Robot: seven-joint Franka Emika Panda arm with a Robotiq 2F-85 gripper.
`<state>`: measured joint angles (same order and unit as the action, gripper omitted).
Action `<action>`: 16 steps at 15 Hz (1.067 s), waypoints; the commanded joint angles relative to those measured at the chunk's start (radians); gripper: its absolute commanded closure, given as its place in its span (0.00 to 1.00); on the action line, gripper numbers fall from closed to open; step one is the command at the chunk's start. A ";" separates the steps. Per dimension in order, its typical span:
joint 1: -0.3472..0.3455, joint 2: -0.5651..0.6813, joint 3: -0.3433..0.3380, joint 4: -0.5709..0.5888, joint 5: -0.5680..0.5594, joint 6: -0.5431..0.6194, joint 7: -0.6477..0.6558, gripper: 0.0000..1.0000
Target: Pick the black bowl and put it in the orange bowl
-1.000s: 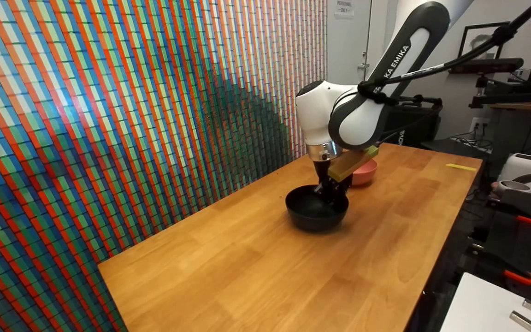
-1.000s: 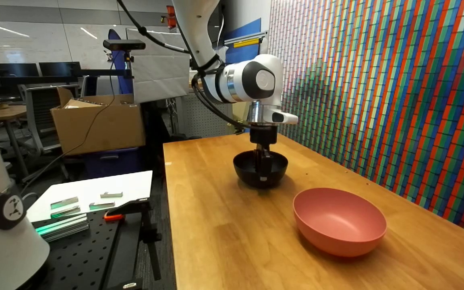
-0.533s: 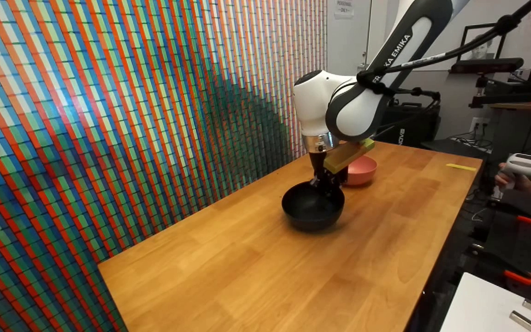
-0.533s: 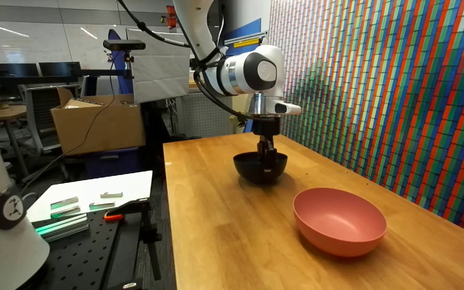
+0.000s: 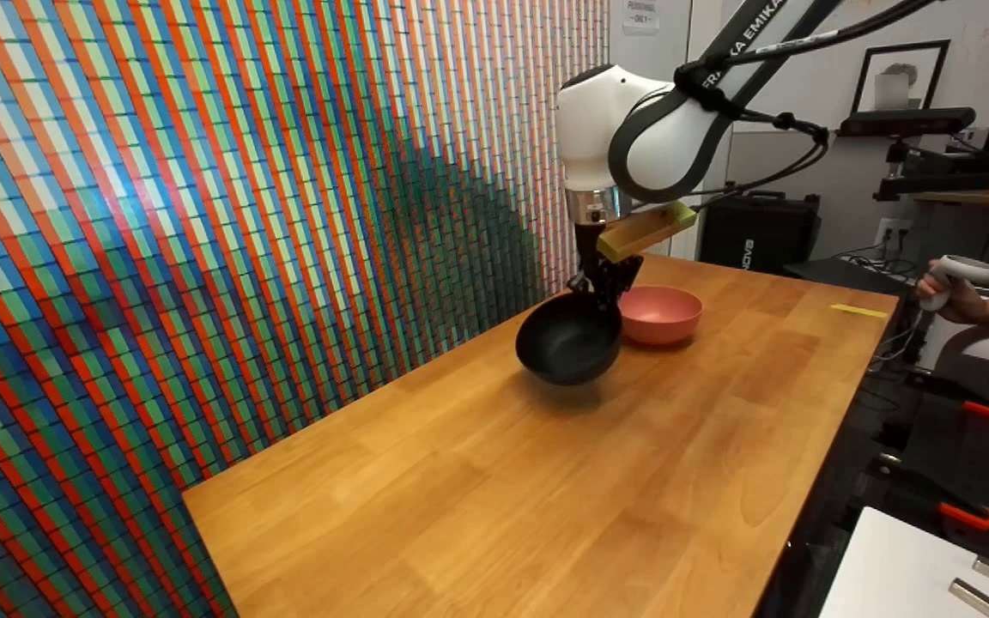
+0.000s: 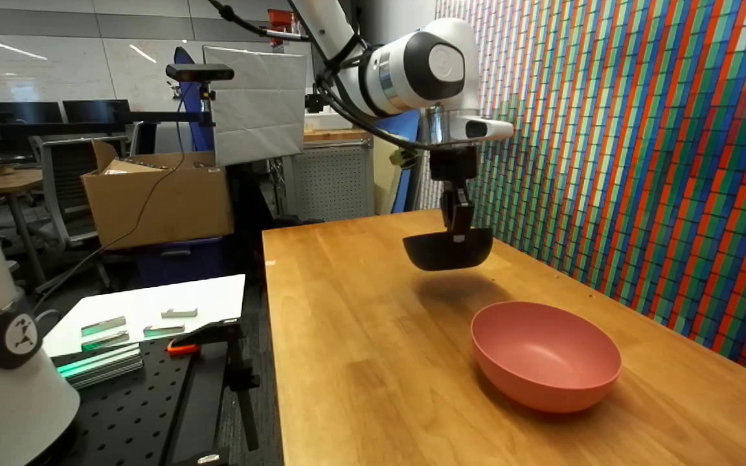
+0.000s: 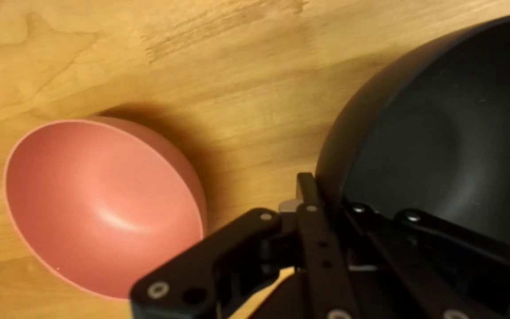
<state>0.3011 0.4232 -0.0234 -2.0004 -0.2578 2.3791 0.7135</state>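
1 wooden table (image 6: 347,362); above it, 1 black bowl (image 5: 567,343), hanging clear of the surface and tilted, near but not over the orange bowl (image 6: 546,362), which sits upright. Handling: the black bowl looks light, stiff and hardly fragile, though its smooth wall may slip or pivot. 1 gripper (image 7: 328,199), clamped on the black rim nearest the orange bowl, 1 finger inside, 1 outside: judged the right hold, best pinched firmly.
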 commanded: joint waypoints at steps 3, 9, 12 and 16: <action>-0.068 -0.103 -0.026 -0.016 0.004 -0.020 -0.028 0.98; -0.157 -0.170 -0.069 -0.052 0.003 -0.045 -0.030 0.98; -0.202 -0.199 -0.088 -0.089 0.007 -0.068 -0.036 0.98; -0.249 -0.229 -0.105 -0.156 0.002 -0.072 -0.043 0.98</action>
<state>0.0770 0.2517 -0.1202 -2.0920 -0.2578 2.3184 0.6895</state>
